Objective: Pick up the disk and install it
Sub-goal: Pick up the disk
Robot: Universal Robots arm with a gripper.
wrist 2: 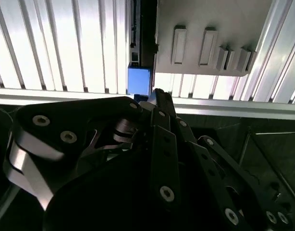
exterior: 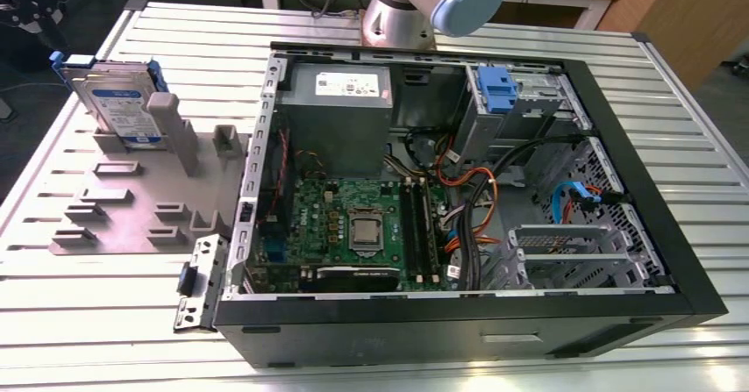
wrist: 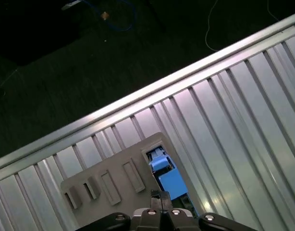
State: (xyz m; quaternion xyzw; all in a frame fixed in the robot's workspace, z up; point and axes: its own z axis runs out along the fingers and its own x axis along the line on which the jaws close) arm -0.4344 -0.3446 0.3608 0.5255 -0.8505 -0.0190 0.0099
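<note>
Closed fingers [wrist: 157, 199] hang over the disk [exterior: 123, 107] upright in its grey holder [exterior: 117, 212] on the ribbed table [exterior: 105, 322], dark floor [wrist: 66, 72] beyond.

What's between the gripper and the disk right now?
Nothing visible. In the first wrist view the disk's blue rail lies straight beyond the gripper, with nothing across it. In the exterior view the disk stands upright in the grey holder, top edge uncovered.
</note>
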